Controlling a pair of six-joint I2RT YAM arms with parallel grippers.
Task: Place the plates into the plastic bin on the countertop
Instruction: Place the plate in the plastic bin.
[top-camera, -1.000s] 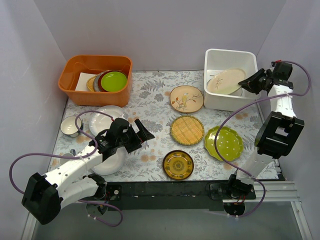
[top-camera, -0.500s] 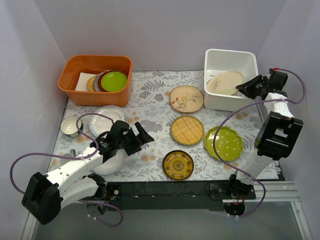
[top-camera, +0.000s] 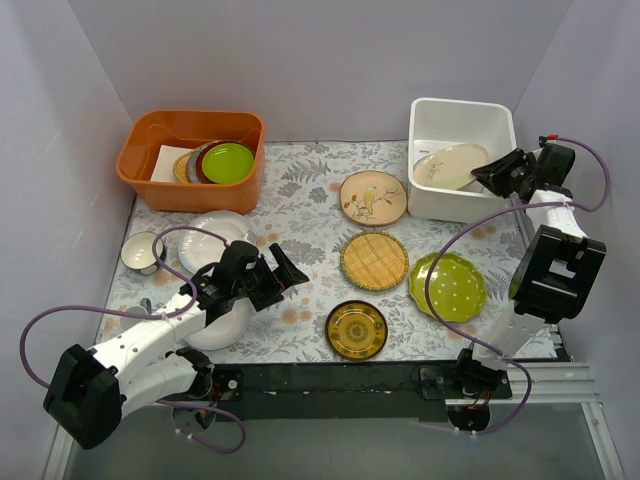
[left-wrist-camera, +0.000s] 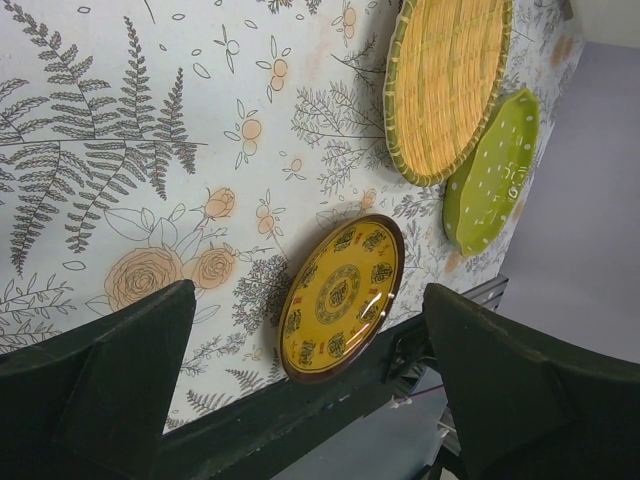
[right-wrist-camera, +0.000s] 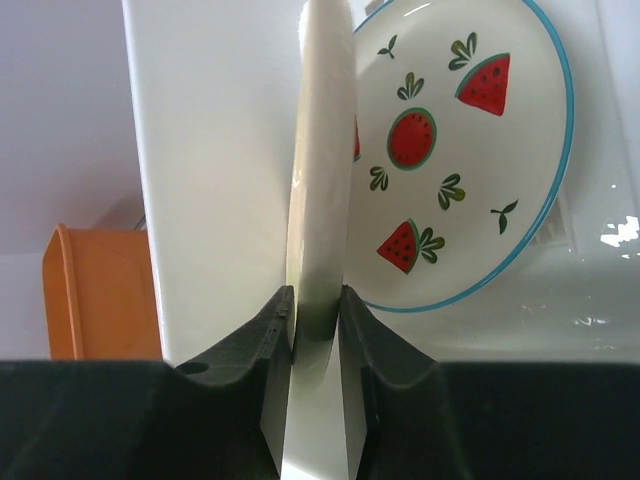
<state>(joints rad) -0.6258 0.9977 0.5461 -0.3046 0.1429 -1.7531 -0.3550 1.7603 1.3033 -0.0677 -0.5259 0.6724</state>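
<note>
While right end effector (right-wrist-camera: 315, 305) pinches cream plate (top-camera: 448, 166) rim, plate lies tilted across plastic bin (top-camera: 460, 104); left end effector (left-wrist-camera: 305, 345) gapes empty.

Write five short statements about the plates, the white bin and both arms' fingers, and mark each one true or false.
1. The right fingers pinch the cream plate by its rim at the white bin. True.
2. The bin holds no other plate. False: a plate with red wedges lies inside it.
3. The left fingers grip the amber plate. False: they stand open above the countertop, and the amber plate lies apart from them.
4. The yellow woven-look plate lies between the tan bird plate and the amber plate. True.
5. The dotted lime-green plate sits in the orange tub. False: it lies on the countertop beside the yellow woven-look plate.
</note>
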